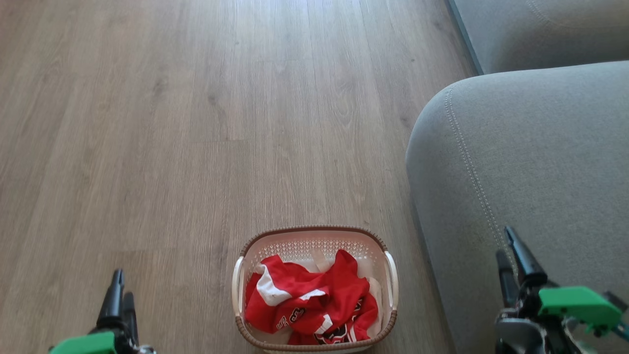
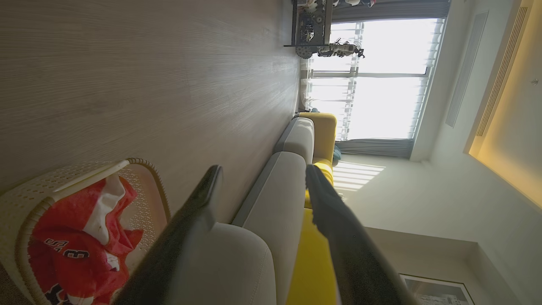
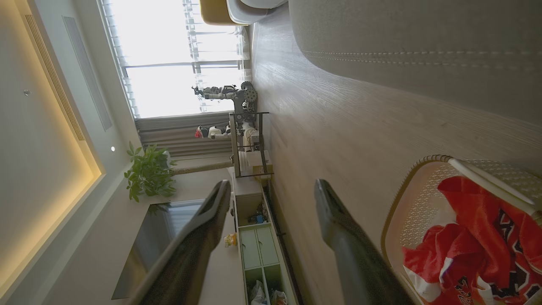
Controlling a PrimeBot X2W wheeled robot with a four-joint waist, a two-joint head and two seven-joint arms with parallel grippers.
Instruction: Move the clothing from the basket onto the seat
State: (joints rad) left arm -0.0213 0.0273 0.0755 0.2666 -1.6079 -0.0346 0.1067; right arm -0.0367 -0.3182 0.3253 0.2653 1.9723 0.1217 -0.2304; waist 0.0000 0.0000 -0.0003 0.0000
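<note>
The basket (image 1: 314, 231), cream with a brown rim, stands on the floor close in front of me. Crumpled inside it lies the red clothing (image 1: 314, 300) with white trim and lettering. To its right is the grey seat (image 1: 530, 162) with double stitching. My left gripper (image 1: 123, 286) hangs at the lower left over the floor, left of the basket. My right gripper (image 1: 504, 242) hovers over the seat's front edge. In the left wrist view the left gripper (image 2: 263, 169) is open and empty, beside the basket (image 2: 84, 169) and clothing (image 2: 72, 245). The right gripper (image 3: 273, 184) is open and empty, near the basket (image 3: 406, 203), clothing (image 3: 474, 220) and seat (image 3: 423, 34).
Wood floor (image 1: 196, 123) stretches ahead and to the left. A second grey sofa section (image 1: 540, 29) lies beyond the seat. Yellow cushions (image 2: 324, 135) line the sofa back. A low cabinet (image 3: 254, 245), a plant (image 3: 148, 173) and a metal rack (image 3: 247, 144) stand by the window wall.
</note>
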